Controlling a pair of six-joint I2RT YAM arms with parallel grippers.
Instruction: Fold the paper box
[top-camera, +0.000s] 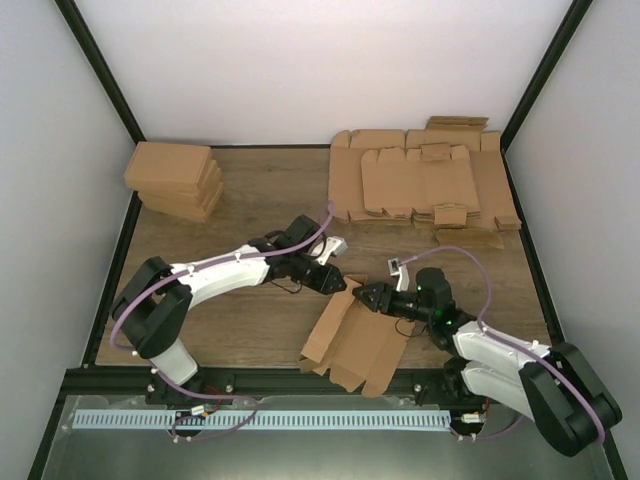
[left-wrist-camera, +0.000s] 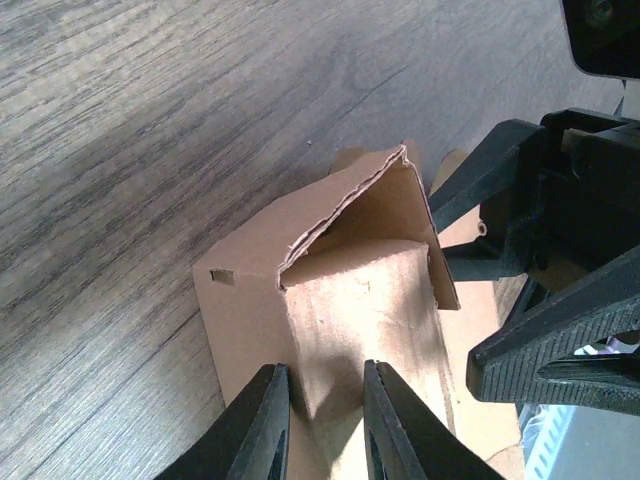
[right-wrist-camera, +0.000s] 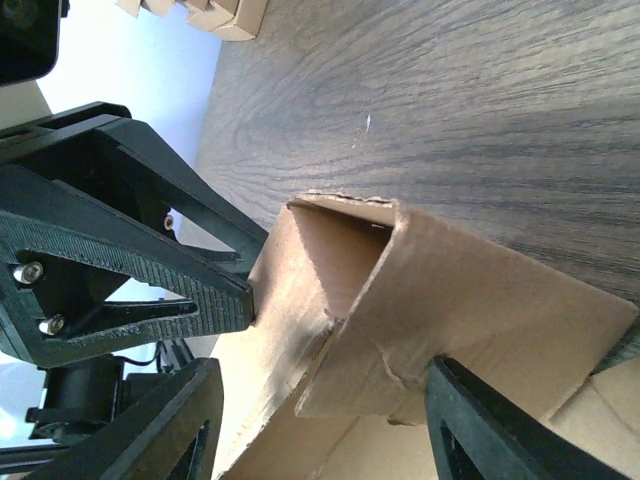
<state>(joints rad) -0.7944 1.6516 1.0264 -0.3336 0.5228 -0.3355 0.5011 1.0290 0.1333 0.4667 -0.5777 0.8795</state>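
Observation:
The paper box (top-camera: 355, 345) lies partly folded near the table's front edge, with one end flap raised. My left gripper (top-camera: 340, 283) is at its far end. In the left wrist view its fingers (left-wrist-camera: 265, 430) stand a little apart, with the raised panel of the box (left-wrist-camera: 350, 300) between them. My right gripper (top-camera: 365, 297) faces it from the right. In the right wrist view it (right-wrist-camera: 320, 370) is wide open and straddles the folded corner of the box (right-wrist-camera: 450, 300). The two grippers' tips are close together.
A stack of finished brown boxes (top-camera: 175, 180) stands at the back left. Many overlapping flat cardboard sheets (top-camera: 420, 180) lie at the back right. Walls and a black frame enclose the wooden table (top-camera: 250, 200).

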